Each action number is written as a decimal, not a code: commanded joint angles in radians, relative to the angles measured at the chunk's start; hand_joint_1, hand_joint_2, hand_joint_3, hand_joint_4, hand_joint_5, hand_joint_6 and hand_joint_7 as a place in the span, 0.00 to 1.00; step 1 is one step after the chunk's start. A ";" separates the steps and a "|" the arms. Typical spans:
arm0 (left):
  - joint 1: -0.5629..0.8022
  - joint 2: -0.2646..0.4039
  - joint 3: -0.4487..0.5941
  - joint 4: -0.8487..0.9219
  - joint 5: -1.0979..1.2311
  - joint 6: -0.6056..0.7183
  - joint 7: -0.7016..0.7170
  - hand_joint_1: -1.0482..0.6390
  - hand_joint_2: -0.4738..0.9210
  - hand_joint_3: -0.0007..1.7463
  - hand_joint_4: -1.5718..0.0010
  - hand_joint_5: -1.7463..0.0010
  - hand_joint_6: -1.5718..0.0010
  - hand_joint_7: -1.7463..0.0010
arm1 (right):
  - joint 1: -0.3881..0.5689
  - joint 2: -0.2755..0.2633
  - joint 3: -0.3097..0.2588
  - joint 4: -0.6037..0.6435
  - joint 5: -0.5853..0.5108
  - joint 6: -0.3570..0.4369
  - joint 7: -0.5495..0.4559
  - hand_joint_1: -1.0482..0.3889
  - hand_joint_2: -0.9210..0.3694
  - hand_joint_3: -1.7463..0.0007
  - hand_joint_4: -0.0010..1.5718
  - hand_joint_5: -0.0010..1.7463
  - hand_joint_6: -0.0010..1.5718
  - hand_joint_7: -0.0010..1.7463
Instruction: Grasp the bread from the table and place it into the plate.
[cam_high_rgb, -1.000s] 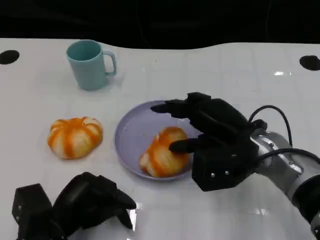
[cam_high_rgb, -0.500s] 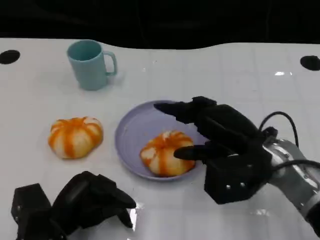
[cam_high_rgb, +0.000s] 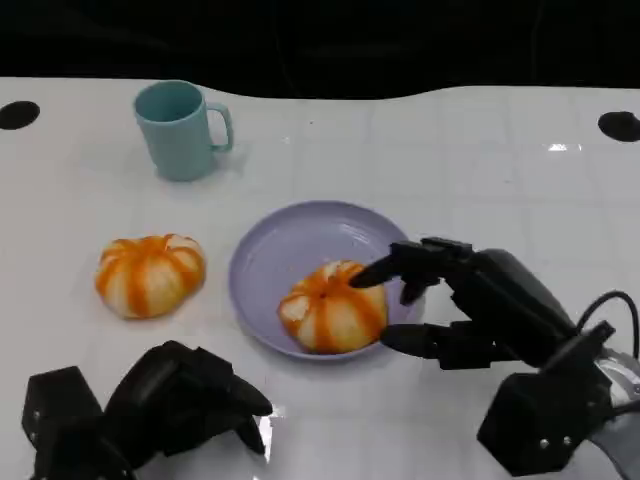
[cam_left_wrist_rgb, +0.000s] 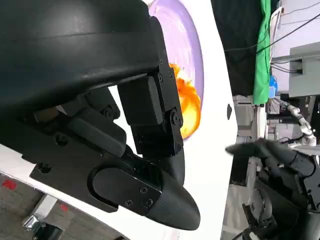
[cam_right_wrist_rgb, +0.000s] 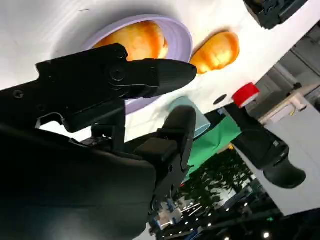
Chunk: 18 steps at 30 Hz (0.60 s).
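Head view: bread (cam_high_rgb: 332, 307) sits in plate (cam_high_rgb: 275, 262), frame centre; right hand (cam_high_rgb: 470, 305) open beside it, holding nothing. Second bun (cam_high_rgb: 150, 273) centre-left on tabletop (cam_high_rgb: 450, 170), prob soft, light; cup its sides. Left wrist view: left hand (cam_left_wrist_rgb: 100, 115) curled, empty.

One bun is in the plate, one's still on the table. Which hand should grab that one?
Left, probably. The left hand hovers over the table just below the loose bread, while the right hand sits open at the plate's right edge.
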 joint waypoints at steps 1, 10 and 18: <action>0.009 0.015 -0.006 -0.002 0.010 -0.012 0.016 0.00 0.95 0.00 0.22 0.46 0.01 0.97 | 0.095 -0.034 -0.055 -0.059 0.112 -0.051 0.038 0.33 0.00 0.82 0.42 1.00 0.30 0.93; 0.008 0.011 -0.011 -0.007 0.012 -0.014 0.021 0.00 0.96 0.00 0.22 0.46 0.01 0.97 | 0.240 -0.061 -0.111 -0.139 0.243 -0.084 0.127 0.38 0.00 0.85 0.48 1.00 0.38 1.00; 0.005 0.012 -0.016 -0.012 0.008 0.001 0.029 0.00 0.96 0.00 0.22 0.46 0.01 0.97 | 0.326 -0.073 -0.144 -0.135 0.282 -0.129 0.170 0.42 0.01 0.86 0.49 1.00 0.39 1.00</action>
